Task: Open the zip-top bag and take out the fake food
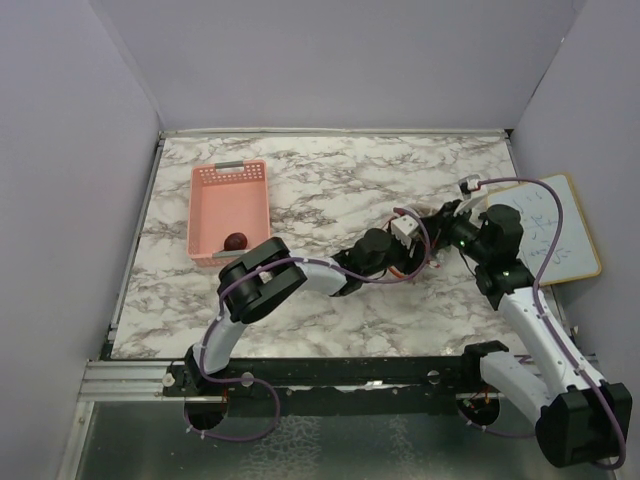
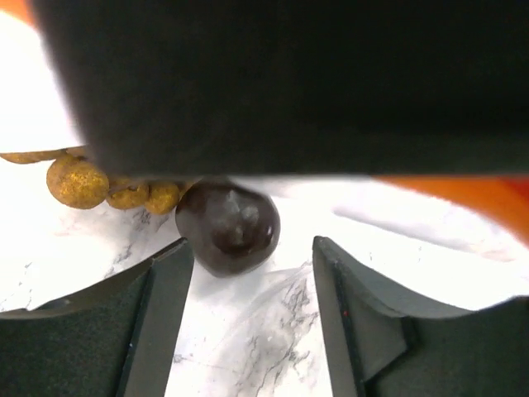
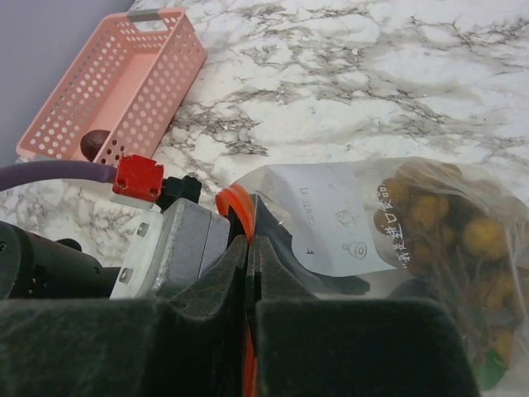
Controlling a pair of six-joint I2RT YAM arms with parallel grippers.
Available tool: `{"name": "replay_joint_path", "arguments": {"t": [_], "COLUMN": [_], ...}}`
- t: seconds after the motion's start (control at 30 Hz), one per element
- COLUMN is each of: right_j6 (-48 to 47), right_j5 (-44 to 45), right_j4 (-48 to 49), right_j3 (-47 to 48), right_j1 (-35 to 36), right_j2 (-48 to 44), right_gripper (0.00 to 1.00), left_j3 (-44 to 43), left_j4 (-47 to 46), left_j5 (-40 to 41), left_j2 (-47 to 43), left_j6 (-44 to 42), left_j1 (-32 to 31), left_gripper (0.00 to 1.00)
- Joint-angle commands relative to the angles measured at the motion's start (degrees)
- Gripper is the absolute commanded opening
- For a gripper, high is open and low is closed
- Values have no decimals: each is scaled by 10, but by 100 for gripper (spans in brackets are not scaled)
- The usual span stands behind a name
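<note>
The clear zip-top bag [image 3: 331, 211] lies on the marble at the right, its orange-red zip strip [image 3: 235, 203] at the mouth. My right gripper [image 3: 249, 244] is shut on that strip; in the top view it [image 1: 447, 216] is beside the bag. My left gripper [image 2: 252, 248] is open, reaching into the bag's mouth [image 1: 418, 240]. A dark maroon round fruit [image 2: 227, 227] lies just beyond its fingertips, nearer the left finger [image 2: 157, 298]. The golden-brown grape bunch [image 2: 78, 182] lies to the left of the fruit and shows through the bag [image 3: 446, 223].
A pink plastic basket [image 1: 205, 205] stands at the back left and holds another dark maroon fruit [image 1: 236, 241], also in the right wrist view [image 3: 95, 145]. A white board with a wooden frame [image 1: 560, 235] lies at the right table edge. Grey walls enclose the table.
</note>
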State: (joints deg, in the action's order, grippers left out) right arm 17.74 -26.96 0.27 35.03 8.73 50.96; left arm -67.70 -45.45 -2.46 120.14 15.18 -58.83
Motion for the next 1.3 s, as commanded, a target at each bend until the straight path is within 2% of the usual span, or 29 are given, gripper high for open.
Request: {"name": "replay_joint_path", "arguments": {"t": [0.0,0.13,0.3,0.37,0.5,0.6,0.73,0.83,0.9,1.03,1.1,1.27], "right_j6": [13,20,27,30,40,51,61,62,61,54,44,32], "right_j5": [-30,-40,-49,-51,-57,-71,-84,-87,-86,-84,-75,-29], "right_j4": [31,36,39,39,45,53,62,64,64,56,47,14], "right_j3": [-4,-7,-17,-21,-32,-40,-52,-57,-57,-51,-48,-33], "right_j1": [2,2,2,2,2,2,2,2,2,2,2,2], "right_j2": [3,1,0,-1,0,1,-3,-6,-7,-10,-12,-16], "right_gripper": [1,1,1,1,1,1,1,1,1,1,1,1], "left_j3": [-4,-2,-24,-37,-55,-66,-96,-114,-119,-128,-117,-68], "left_j4": [-40,-64,-76,-80,-89,-91,-70,-83,-90,-86,-90,-101], "left_j5": [-7,22,16,11,45,100,135,137,132,122,122,125], "left_j2": [30,47,74,92,130,151,179,188,194,198,191,157], "left_j6": [35,54,74,83,106,121,124,148,152,154,153,138], "left_j1": [-1,-1,-1,-3,-12,-19,-27,-28,-29,-27,-27,-25], "left_gripper": [67,81,98,99,93,86,75,49,37,23,1,0]}}
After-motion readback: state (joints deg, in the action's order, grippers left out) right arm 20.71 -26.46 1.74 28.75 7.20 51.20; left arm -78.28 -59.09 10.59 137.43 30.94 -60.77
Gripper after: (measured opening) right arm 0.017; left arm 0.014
